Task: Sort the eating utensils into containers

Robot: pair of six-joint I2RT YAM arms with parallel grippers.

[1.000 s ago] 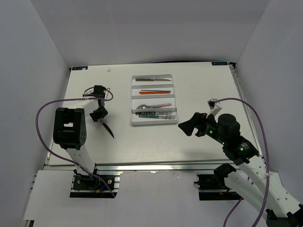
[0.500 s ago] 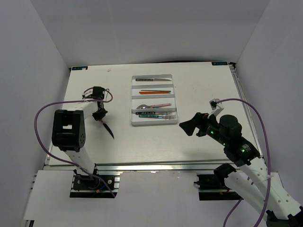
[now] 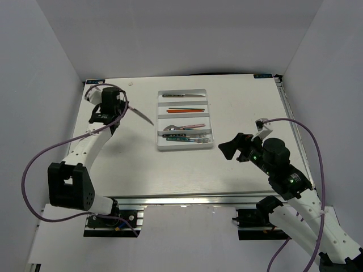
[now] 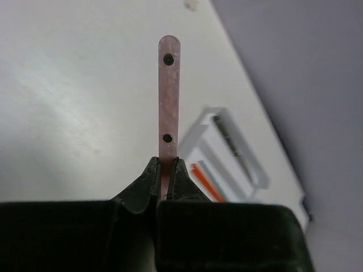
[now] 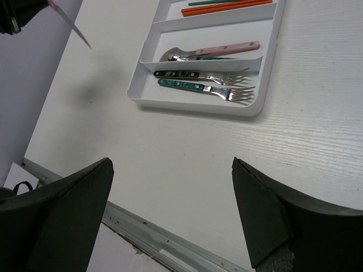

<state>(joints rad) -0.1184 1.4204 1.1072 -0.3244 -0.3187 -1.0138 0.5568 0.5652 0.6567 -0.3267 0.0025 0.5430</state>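
White table (image 3: 113, 164); left end effector (image 4: 164, 162) grips knife (image 4: 169, 90), rivets visible wrist-view only.

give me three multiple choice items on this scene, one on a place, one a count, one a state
1. Relative to the tray, the orange chopsticks lie: A beside it; B inside it; C under it.
2. Forks in the tray's nearest compartment: A one; B four; C two.
3. The left tool is: A shut on a knife; B open, empty; C out of view.
Key: 1 B, they rest between dividers; 2 C, two sets of tines side by side; 3 A, its fingers pinch the handle.
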